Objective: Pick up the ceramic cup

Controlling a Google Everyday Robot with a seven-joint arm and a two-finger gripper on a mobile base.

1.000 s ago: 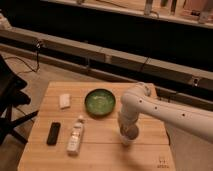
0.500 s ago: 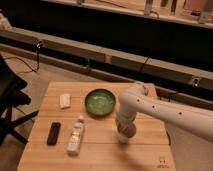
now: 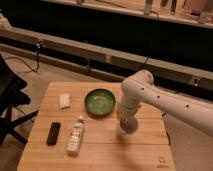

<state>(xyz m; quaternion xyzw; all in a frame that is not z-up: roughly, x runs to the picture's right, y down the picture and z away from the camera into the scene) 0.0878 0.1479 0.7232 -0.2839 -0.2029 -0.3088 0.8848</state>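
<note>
Camera view: my gripper (image 3: 127,126) has risen slightly at centre-right, over the hidden ceramic cup beside the green bowl (image 3: 99,102).

Dim warm light, gripper (image 3: 126,128) low over table (image 3: 105,148)

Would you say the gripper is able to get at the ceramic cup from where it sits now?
Probably yes. The gripper hangs low over the table, right of the green bowl, directly over the spot where the ceramic cup shows as a pale shape. Nothing stands between them.
</note>
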